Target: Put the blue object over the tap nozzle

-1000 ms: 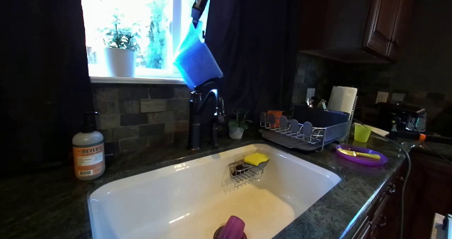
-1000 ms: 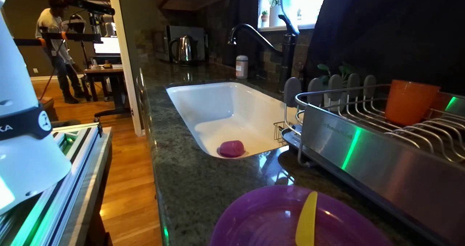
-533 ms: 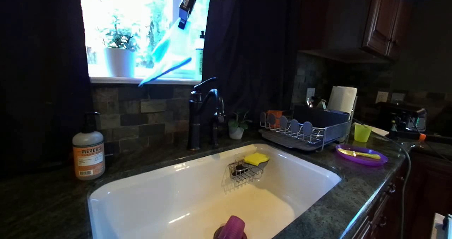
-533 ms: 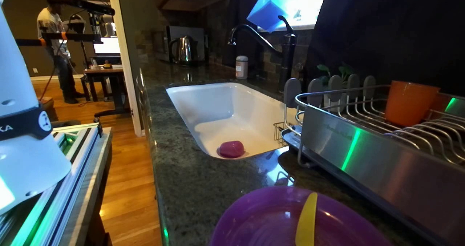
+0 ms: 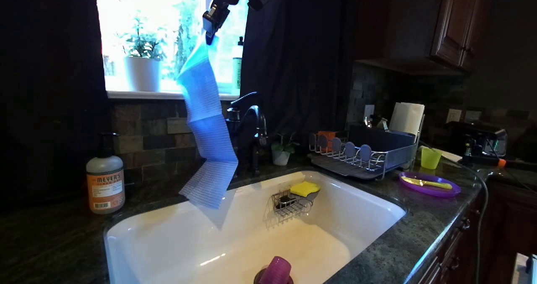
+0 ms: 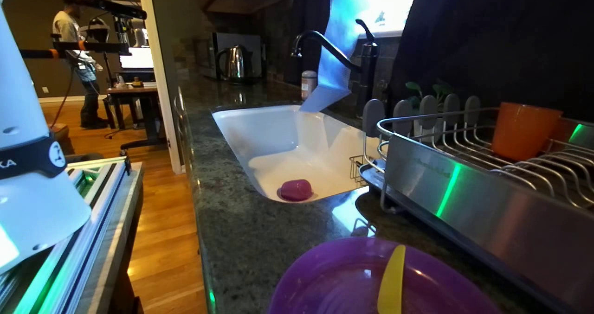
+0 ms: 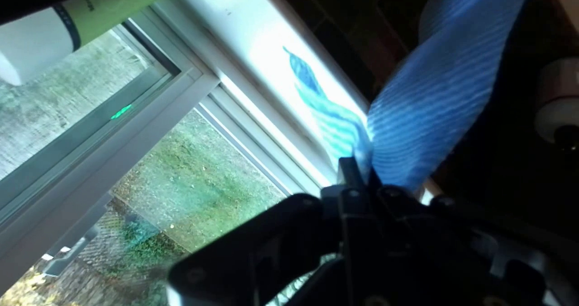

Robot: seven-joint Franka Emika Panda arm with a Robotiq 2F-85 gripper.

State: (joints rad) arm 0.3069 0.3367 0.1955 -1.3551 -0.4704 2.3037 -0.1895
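The blue cloth (image 5: 209, 133) hangs full length from my gripper (image 5: 210, 40), its folds still creased. In an exterior view it overlaps the body of the dark tap (image 5: 262, 134), and its lower end hangs at the sink's back rim. In an exterior view the cloth (image 6: 332, 80) passes behind the spout of the tap (image 6: 368, 73), on the far side from the dish rack. Whether it touches the tap is unclear. In the wrist view the gripper (image 7: 362, 170) is shut on the cloth (image 7: 434, 102), with a short end sticking out the other side. The gripper is above tap height, before the window.
The white sink (image 5: 168, 221) holds a purple cup (image 5: 277, 270) and a wire caddy with a yellow sponge (image 5: 304, 188). A soap bottle (image 5: 105, 183) stands left of it. A dish rack (image 5: 394, 158) and purple plate (image 5: 449, 191) stand right. The sill bears a potted plant (image 5: 142, 74) and a bottle (image 5: 237, 72).
The gripper has moved left and lately a little down. The cloth was above the tap lever, swung left and up before the window, and now hangs down beside the tap to the sink.
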